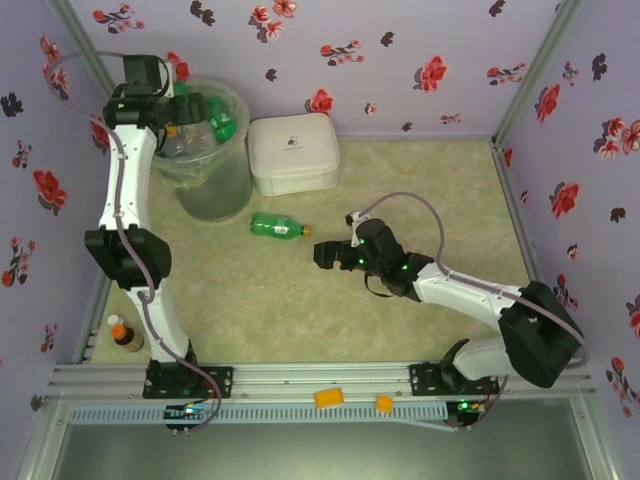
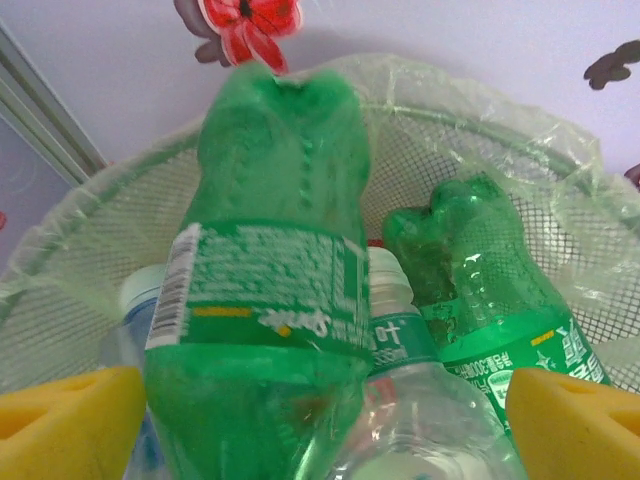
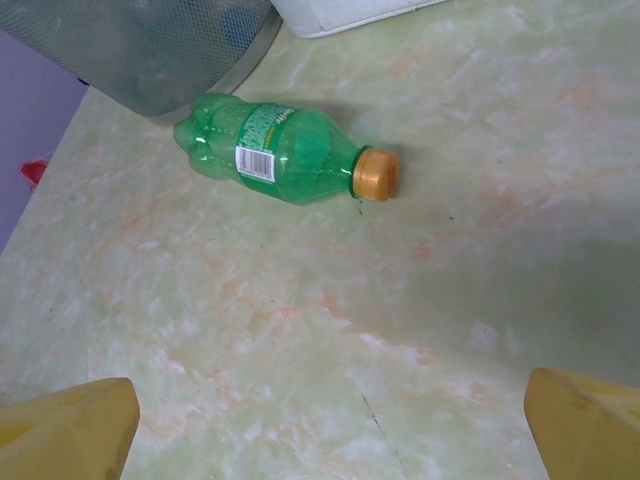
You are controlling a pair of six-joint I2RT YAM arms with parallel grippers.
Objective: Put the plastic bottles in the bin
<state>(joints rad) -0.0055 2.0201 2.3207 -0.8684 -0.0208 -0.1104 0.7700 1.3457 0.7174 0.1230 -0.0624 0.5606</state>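
Bottle of green plastic with an orange cap (image 3: 285, 160) lies on its side on the pale marbled desk (image 3: 400, 300), ahead of the wide-open right jaws, near the round mesh bin (image 1: 215, 195). Left jaws gape over that bin, a second green bottle (image 2: 270, 300) between them.

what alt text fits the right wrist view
A green plastic bottle with an orange cap lies on its side on the pale marbled table near the bin. The right arm's jaws stand open, yellow pads at the bottom corners.
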